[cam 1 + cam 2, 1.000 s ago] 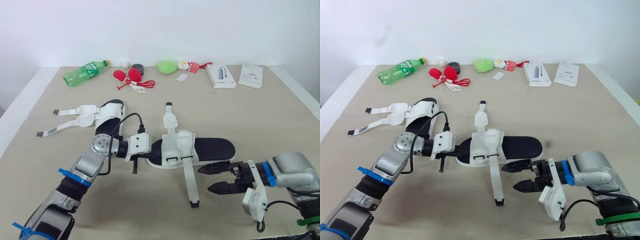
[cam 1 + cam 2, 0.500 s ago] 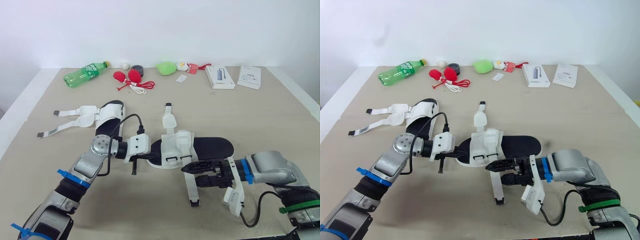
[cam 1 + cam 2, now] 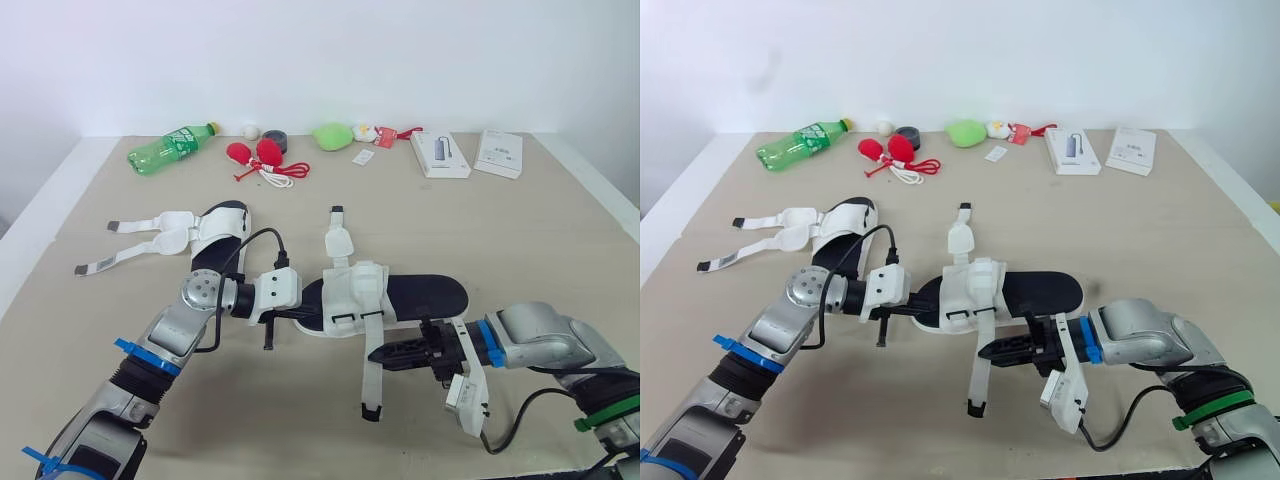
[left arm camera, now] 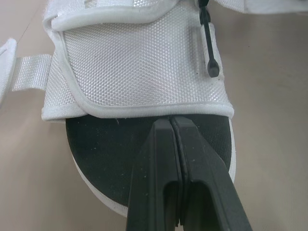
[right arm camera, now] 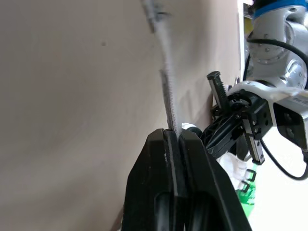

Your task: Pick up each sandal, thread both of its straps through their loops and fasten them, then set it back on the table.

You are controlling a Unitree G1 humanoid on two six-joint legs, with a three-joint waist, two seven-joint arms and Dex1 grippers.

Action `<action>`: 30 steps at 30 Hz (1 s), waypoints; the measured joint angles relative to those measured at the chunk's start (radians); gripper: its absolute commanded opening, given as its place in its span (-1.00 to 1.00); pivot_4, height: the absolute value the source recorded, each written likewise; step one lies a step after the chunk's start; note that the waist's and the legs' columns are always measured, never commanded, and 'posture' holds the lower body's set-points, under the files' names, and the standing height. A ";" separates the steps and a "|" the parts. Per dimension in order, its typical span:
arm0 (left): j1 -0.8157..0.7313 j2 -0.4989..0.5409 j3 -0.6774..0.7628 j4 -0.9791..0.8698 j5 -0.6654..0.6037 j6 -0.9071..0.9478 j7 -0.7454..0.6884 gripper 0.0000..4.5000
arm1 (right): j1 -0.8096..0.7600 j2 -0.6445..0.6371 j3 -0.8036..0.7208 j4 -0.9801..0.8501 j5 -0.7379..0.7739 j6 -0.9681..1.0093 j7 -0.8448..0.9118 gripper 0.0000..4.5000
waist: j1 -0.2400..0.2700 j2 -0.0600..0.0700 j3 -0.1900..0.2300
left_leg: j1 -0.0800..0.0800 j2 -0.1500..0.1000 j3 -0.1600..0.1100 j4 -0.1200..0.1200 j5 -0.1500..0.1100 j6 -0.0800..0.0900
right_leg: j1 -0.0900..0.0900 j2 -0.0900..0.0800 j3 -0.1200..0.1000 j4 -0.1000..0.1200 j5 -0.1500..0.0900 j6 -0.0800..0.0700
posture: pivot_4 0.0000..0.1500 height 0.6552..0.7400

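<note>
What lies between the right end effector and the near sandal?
Only a loose strap of the near sandal, pinched in the right end effector, over bare table; the left eye view shows it.

Head stereo overlooks table (image 3: 540,230); wrist cameras near sandal (image 3: 432,294).

Two sandals (image 3: 432,295) (image 3: 222,226), two boxes (image 3: 441,152) (image 3: 500,152), one bottle (image 3: 170,146), one tape roll (image 3: 274,139), one ball (image 3: 251,130), one green lump (image 3: 333,134), one card (image 3: 364,155), two red bulbs (image 3: 269,150) (image 3: 238,151).
</note>
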 measured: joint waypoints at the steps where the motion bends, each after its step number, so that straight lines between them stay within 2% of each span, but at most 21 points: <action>1: 0.000 0.000 0.000 0.001 0.000 -0.001 -0.001 -1.00 | 0.007 -0.008 0.012 -0.006 0.026 0.022 -0.001 -0.99 | 0.000 0.000 0.000 | 0.000 0.000 0.000 0.000 0.000 0.000 | 0.000 0.000 0.000 0.000 0.000 0.000 | 1.00 1.00; 6: -0.004 -0.001 -0.001 0.006 0.000 -0.004 -0.002 -1.00 | 0.052 -0.035 0.038 -0.071 0.176 0.169 0.009 -0.99 | 0.000 0.000 0.000 | 0.000 0.000 0.000 0.000 0.000 0.000 | 0.000 0.000 0.001 0.000 0.000 0.001 | 1.00 1.00; 7: -0.005 0.000 -0.001 0.010 0.001 -0.010 -0.004 -1.00 | 0.090 -0.045 0.042 -0.157 0.337 0.347 0.025 -0.99 | 0.000 0.000 0.000 | 0.000 0.001 0.000 0.000 0.000 0.000 | 0.000 0.000 0.000 0.000 0.000 0.001 | 1.00 1.00; 8: -0.005 0.000 -0.001 0.010 0.001 -0.010 -0.004 -1.00 | 0.092 -0.045 0.042 -0.166 0.354 0.366 0.025 -0.99 | 0.000 0.000 0.000 | 0.000 0.001 0.000 0.000 0.000 0.000 | 0.000 0.000 0.000 0.000 0.000 0.001 | 1.00 1.00; 11: -0.006 -0.001 -0.001 0.012 0.002 -0.011 -0.004 -1.00 | 0.104 -0.049 0.042 -0.263 0.556 0.635 0.039 -0.99 | 0.000 0.000 0.000 | 0.000 0.001 0.001 0.001 0.000 0.000 | 0.000 0.000 0.000 0.000 0.001 0.002 | 1.00 1.00; 13: -0.007 -0.002 -0.002 0.016 0.002 -0.018 -0.005 -1.00 | 0.104 -0.047 0.015 -0.327 0.774 0.970 0.036 -0.99 | 0.000 0.000 0.000 | 0.000 0.001 0.000 0.001 0.000 0.000 | 0.000 0.000 0.000 0.000 0.000 0.003 | 1.00 1.00; 14: -0.007 -0.002 -0.002 0.016 0.002 -0.018 -0.005 -1.00 | 0.103 -0.047 0.014 -0.327 0.778 0.975 0.036 -0.99 | 0.000 0.000 0.000 | 0.000 0.001 0.001 0.001 0.000 0.000 | 0.000 0.000 0.000 0.000 0.000 0.003 | 1.00 1.00; 17: -0.012 -0.002 -0.001 0.023 0.002 -0.020 -0.011 -1.00 | 0.058 -0.006 -0.030 -0.342 0.909 1.275 0.021 -0.99 | 0.000 0.000 0.000 | -0.001 0.002 0.001 0.000 0.000 0.000 | -0.001 0.000 0.000 0.000 0.000 0.003 | 1.00 1.00; 23: -0.012 -0.009 -0.001 0.024 0.002 -0.020 -0.013 -1.00 | -0.029 0.072 -0.093 -0.324 0.942 1.523 0.008 -0.99 | 0.001 0.000 0.000 | -0.004 0.001 0.001 0.000 0.000 0.000 | -0.005 0.000 0.000 0.000 -0.001 0.005 | 1.00 1.00; 30: -0.012 -0.010 0.000 0.022 0.002 -0.021 -0.015 -1.00 | -0.073 0.125 -0.121 -0.279 0.877 1.634 0.031 -0.99 | 0.001 0.000 0.000 | -0.007 0.001 0.002 0.000 0.000 0.000 | -0.008 0.001 0.001 0.000 0.000 0.006 | 1.00 1.00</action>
